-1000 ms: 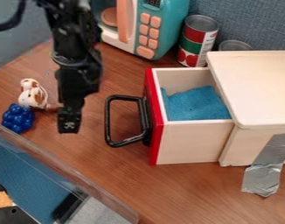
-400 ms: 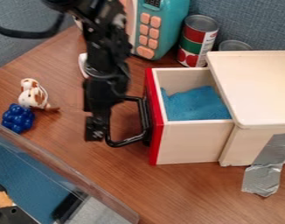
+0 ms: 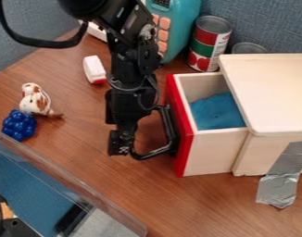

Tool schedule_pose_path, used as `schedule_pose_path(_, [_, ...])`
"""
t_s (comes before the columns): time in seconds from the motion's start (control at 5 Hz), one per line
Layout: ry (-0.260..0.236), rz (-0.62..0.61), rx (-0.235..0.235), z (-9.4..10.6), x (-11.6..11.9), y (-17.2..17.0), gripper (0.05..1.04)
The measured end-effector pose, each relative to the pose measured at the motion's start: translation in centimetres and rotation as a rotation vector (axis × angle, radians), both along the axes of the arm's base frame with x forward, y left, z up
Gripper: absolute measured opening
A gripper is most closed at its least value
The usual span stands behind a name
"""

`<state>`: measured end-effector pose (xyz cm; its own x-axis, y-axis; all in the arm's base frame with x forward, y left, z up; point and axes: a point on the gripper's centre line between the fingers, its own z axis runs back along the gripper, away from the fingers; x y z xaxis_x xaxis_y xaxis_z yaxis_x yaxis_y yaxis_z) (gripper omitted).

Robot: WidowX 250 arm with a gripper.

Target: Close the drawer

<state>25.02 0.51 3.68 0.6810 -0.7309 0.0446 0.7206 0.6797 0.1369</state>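
Observation:
The black gripper (image 3: 121,142) hangs low over the table at the left end of the black drawer handle (image 3: 161,151), overlapping it in the camera view. How its two fingers stand cannot be made out. The wooden drawer (image 3: 209,150) with its red front (image 3: 184,134) sticks out partway to the left from the wooden box (image 3: 271,92). A blue cloth (image 3: 217,112) lies inside the drawer. Part of the handle is hidden behind the gripper.
Cans (image 3: 209,44) and a teal toy microwave (image 3: 181,28) stand behind the drawer. A white-and-red object (image 3: 94,70), a spotted toy animal (image 3: 36,100) and blue toy grapes (image 3: 19,125) lie left. A clear-walled bin (image 3: 66,178) occupies the lower left.
The gripper has moved right, up to the handle. Drawer, red front and handle have shifted right, a little further into the box.

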Motion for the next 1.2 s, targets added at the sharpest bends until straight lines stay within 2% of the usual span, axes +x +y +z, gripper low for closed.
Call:
schedule_pose_path(0.2, [-0.030, 0.026, -0.079, -0.9, 1.2, -0.5, 1.000])
schedule_pose_path(0.4, [-0.086, 0.091, -0.137, -0.9, 3.2, -0.1, 1.000])
schedule_pose_path(0.6, [-0.108, 0.122, -0.177, -1.1, 5.1, -0.3, 1.000])
schedule_pose_path(0.8, [-0.153, 0.130, -0.199, -1.0, 7.0, -0.6, 0.999])
schedule_pose_path(1.0, [-0.178, 0.130, -0.204, -0.9, 8.4, -1.0, 1.000])
schedule_pose_path(1.2, [-0.172, 0.124, -0.207, -1.4, 9.0, -1.4, 0.999])
